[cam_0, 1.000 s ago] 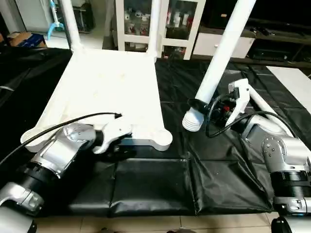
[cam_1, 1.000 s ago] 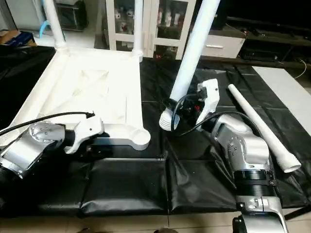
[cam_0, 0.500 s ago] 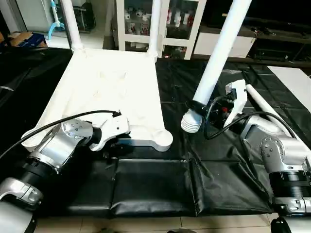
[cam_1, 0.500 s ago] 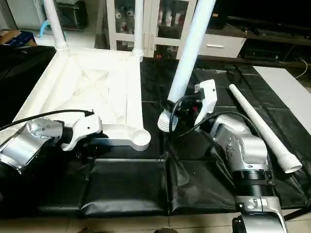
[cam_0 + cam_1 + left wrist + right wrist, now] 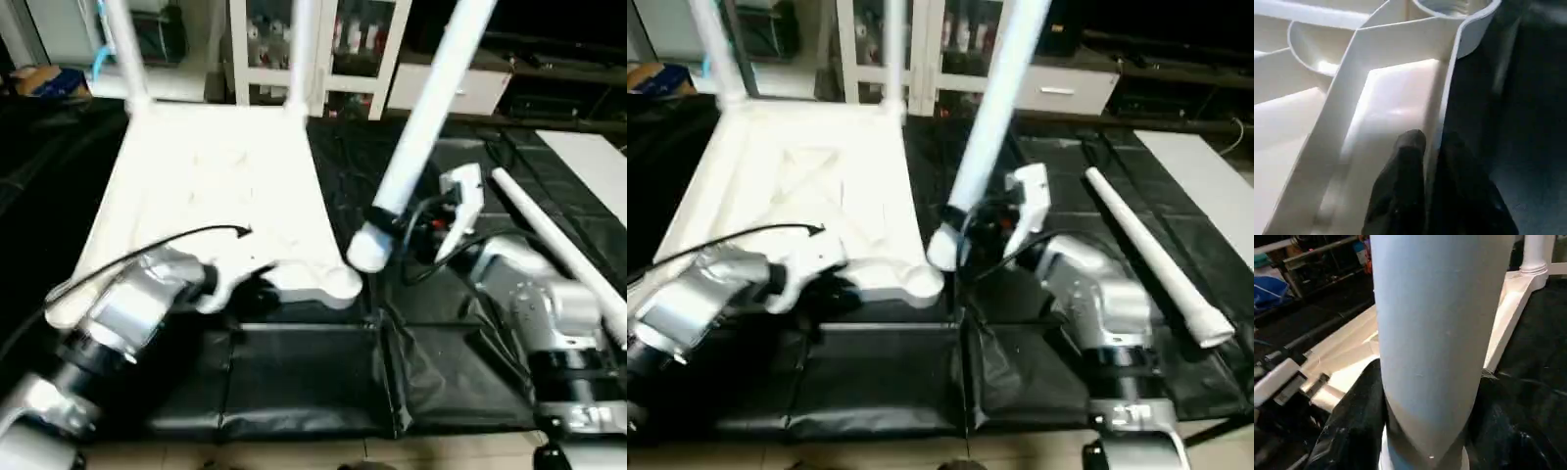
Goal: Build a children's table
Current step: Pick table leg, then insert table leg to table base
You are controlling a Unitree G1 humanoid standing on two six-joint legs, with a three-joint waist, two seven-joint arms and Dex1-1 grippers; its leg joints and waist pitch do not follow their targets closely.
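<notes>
Left wrist view: left end effector [image 5: 1432,147] just pinched the table top's [image 5: 206,166] rim, steadying it while right end effector [image 5: 397,217] holds leg [image 5: 423,117] near the socket [image 5: 338,282].

Open mat along the lower frame; the centre gap is blocked.

The upturned table top [image 5: 211,186] fills the upper left, two legs [image 5: 301,54] rising from its far corners. The left claw [image 5: 1430,161] pinches its near rim [image 5: 1442,107], beside the empty corner socket [image 5: 338,284]. The leg [image 5: 421,127] slanting up from the right claw [image 5: 392,220] bars the centre gap. A loose leg [image 5: 1146,255] lies across the right. The black mat [image 5: 304,382] along the lower edge lies free.
</notes>
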